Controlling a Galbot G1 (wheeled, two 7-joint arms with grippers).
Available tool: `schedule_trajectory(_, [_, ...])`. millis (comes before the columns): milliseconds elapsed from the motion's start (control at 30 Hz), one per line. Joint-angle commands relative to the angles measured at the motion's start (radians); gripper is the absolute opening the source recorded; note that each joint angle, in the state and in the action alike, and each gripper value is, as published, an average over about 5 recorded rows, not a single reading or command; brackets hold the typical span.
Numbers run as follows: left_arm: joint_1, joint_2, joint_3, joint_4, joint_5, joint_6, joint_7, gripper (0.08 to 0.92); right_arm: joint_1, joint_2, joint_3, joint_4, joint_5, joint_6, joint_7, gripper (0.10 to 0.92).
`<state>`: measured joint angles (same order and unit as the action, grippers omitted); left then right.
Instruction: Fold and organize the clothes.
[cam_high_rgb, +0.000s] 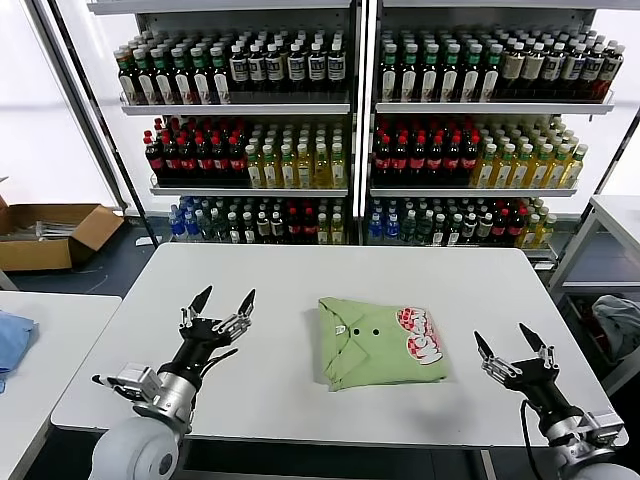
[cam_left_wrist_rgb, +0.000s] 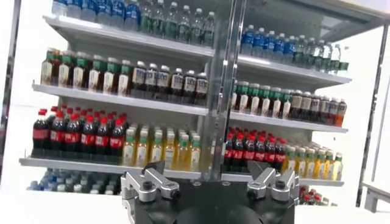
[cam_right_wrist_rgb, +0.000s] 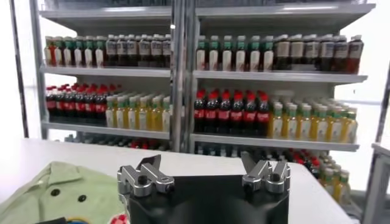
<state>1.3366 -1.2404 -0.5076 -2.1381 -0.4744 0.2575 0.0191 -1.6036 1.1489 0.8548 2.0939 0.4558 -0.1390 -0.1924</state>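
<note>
Green polo shirt (cam_high_rgb: 381, 343), one item, lies folded into a compact rectangle on the white table (cam_high_rgb: 290, 290), a little right of centre, collar and two dark buttons facing up, red-and-white print at its right end. Left gripper (cam_high_rgb: 226, 299) stands over the table to the shirt's left, apart from it, fingers spread, holding nothing. Right gripper (cam_high_rgb: 508, 342) stands near the table's near right edge, just right of the shirt and not touching it, fingers likewise spread and empty. In the right wrist view the shirt (cam_right_wrist_rgb: 58, 195) shows beside that gripper's (cam_right_wrist_rgb: 204, 163) base.

Table count: one main, plus a second white table (cam_high_rgb: 45, 330) at far left carrying a blue cloth (cam_high_rgb: 12, 338) and a third at far right. One open cardboard box (cam_high_rgb: 50, 232) sits on the floor at left. Two shelf units (cam_high_rgb: 360, 110) of bottles fill the far wall, four stocked tiers visible on each.
</note>
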Motion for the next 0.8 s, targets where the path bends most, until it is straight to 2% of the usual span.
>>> schedule_trajectory(33, [0.093,0.006,-0.105,0.008,0.052,-0.047,0.083,0.823,-0.078,0.065,0.086,0.025,-0.024,0.068,-0.031,0.823])
schedule_trajectory(267, [0.097,0.052,-0.129,0.032,0.038,-0.062,0.1,0.823,-0.067,0.074,0.075,0.006,-0.029,0.077,-0.025,0.823])
schedule_trajectory(400, [0.105,0.073,-0.162,0.038,0.026,-0.072,0.141,0.823,-0.068,0.087,0.083,-0.001,-0.033,0.09,-0.031,0.823])
schedule_trajectory(567, [0.126,0.045,-0.243,0.03,0.014,-0.074,0.239,0.823,-0.076,0.097,0.132,-0.006,-0.014,0.095,-0.053,0.823])
schedule_trajectory(800, [0.131,0.025,-0.304,0.023,-0.009,-0.061,0.272,0.823,-0.065,0.107,0.149,-0.003,-0.004,0.073,-0.073,0.823])
